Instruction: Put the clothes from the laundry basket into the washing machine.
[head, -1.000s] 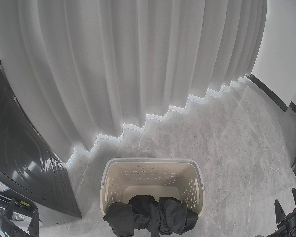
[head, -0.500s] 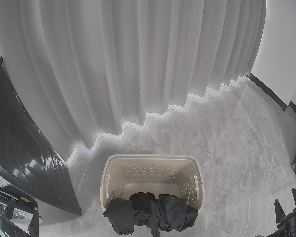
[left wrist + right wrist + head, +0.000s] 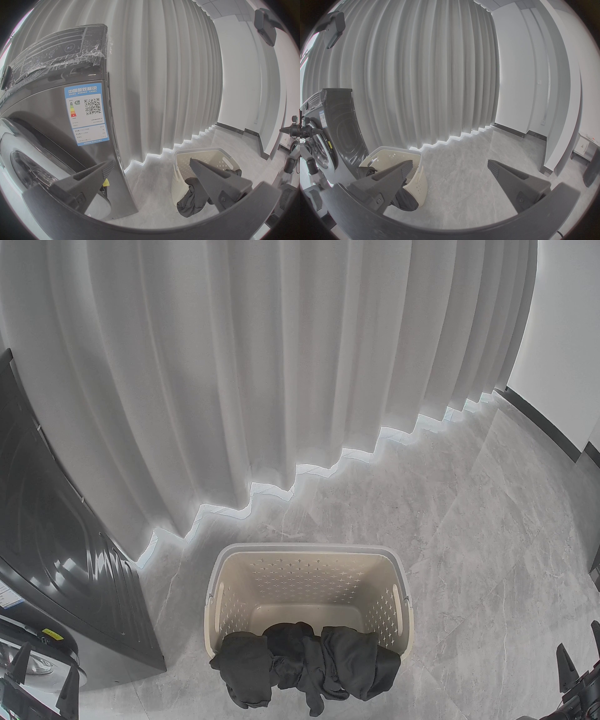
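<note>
A cream laundry basket (image 3: 306, 548) stands on the floor in front of me. Black clothes (image 3: 306, 665) lie bunched in it and hang over its near rim. The dark grey washing machine (image 3: 56, 565) stands to the left of the basket. My left gripper (image 3: 44, 674) is open and empty, low at the left in front of the machine. In the left wrist view the left gripper (image 3: 150, 162) frames the machine's front (image 3: 62, 125), the basket (image 3: 203, 156) and the clothes (image 3: 193, 200). My right gripper (image 3: 449, 163) is open and empty, right of the basket (image 3: 390, 156).
A long grey curtain (image 3: 281, 365) hangs behind the basket down to the grey tiled floor (image 3: 487, 540). A white wall with dark skirting (image 3: 550, 427) runs along the right. The floor right of the basket is bare.
The whole head view has shifted, so the camera moved: basket and washing machine sit slightly higher in the picture. Both grippers hold the same place and stay open.
</note>
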`<state>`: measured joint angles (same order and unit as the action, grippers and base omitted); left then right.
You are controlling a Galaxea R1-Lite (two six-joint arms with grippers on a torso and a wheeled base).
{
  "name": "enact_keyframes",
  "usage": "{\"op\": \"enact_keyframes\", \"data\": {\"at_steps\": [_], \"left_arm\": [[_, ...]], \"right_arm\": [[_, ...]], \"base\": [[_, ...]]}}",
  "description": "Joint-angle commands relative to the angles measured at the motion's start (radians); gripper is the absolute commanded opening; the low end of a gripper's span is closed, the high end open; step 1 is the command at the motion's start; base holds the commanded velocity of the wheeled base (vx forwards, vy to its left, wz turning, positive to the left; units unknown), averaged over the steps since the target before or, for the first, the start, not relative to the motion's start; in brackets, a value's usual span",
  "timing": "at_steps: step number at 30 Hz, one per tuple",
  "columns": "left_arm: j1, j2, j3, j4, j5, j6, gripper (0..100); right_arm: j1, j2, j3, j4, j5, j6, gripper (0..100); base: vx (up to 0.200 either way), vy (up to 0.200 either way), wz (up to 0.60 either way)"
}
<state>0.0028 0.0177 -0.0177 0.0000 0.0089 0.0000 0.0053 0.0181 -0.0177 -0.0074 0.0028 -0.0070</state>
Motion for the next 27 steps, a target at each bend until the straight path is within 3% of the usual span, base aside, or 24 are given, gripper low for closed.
{"op": "enact_keyframes", "data": {"at_steps": [1, 8, 14, 27], "left_arm": [[0.0, -0.013, 0.018, 0.0, 0.0, 0.0, 100], [0.0, -0.013, 0.018, -0.002, 0.002, -0.005, 100], [0.0, -0.013, 0.018, -0.002, 0.002, -0.003, 100], [0.0, -0.013, 0.018, 0.0, 0.0, -0.003, 100]], "right_arm": [[0.001, -0.001, 0.018, 0.0, 0.0, -0.001, 100], [0.001, -0.001, 0.018, 0.0, 0.0, -0.001, 100], [0.001, -0.001, 0.018, 0.0, 0.0, -0.001, 100], [0.001, -0.001, 0.018, 0.0, 0.0, -0.001, 100]], "base": [[0.0, 0.0, 0.0], [0.0, 0.0, 0.0], [0.2, 0.0, 0.0], [0.015, 0.0, 0.0]]}}
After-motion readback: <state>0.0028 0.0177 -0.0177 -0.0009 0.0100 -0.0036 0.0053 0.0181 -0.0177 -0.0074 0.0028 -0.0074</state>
